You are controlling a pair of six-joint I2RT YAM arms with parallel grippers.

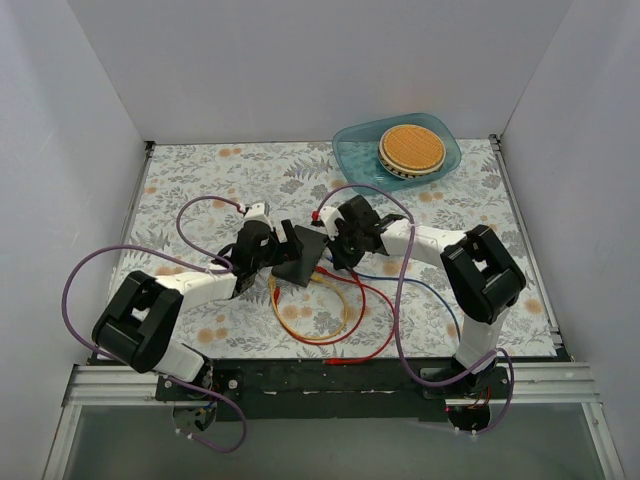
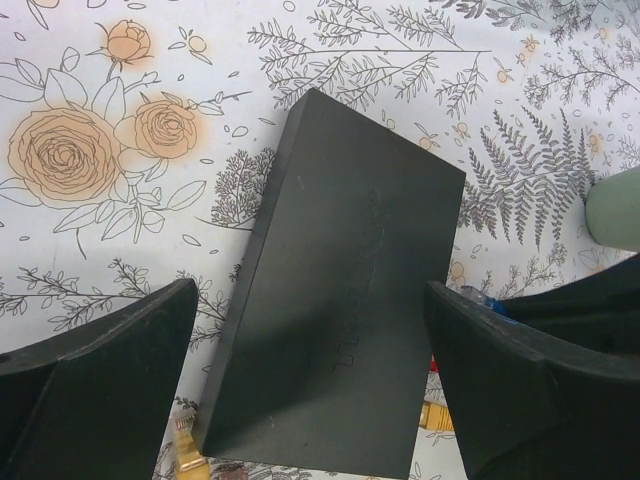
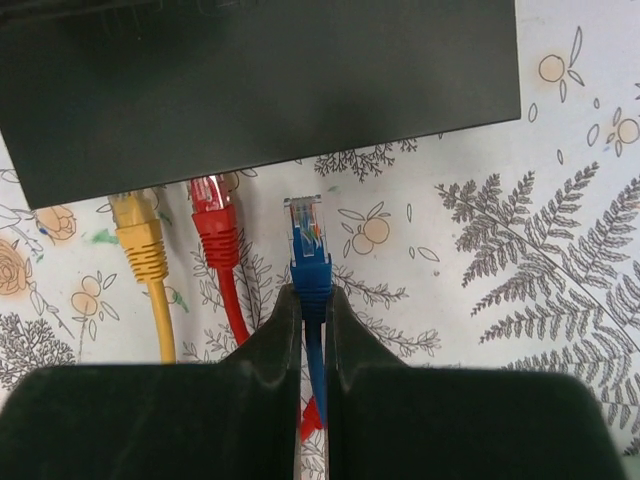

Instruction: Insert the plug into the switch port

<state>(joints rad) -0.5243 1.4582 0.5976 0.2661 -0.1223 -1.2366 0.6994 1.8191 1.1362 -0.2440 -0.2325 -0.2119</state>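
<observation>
- White walls close in a table (image 1: 200, 180) under floral cloth; at the far right, well apart from the work, sits a blue tray (image 1: 350, 150) holding a round tan disc (image 1: 411, 148).
- Mid-table, between the two arms, lies the switch (image 2: 335, 300); flat, matte black, faint raised lettering on top; no damage seen.
- Around it stands the left gripper (image 2: 315, 390); jaws spread wide, one finger on either side of the box; contact cannot be told.
- Opposite, the right gripper (image 3: 312, 300) is clamped on the tail of the blue plug (image 3: 305, 235); plug in line with the fingers, clear tip facing the switch's edge, just short of it.
- Left of it, a red plug (image 3: 212, 210) and a yellow plug (image 3: 135, 225) reach that same edge; whether seated cannot be told.
- No view shows the port; the box's top edge hides it.
- Step in hand, by judgement: final alignment before insertion.
- Next move calls for a short, straight push into the edge beside the red plug; the left jaws should close first so the box cannot slide.
</observation>
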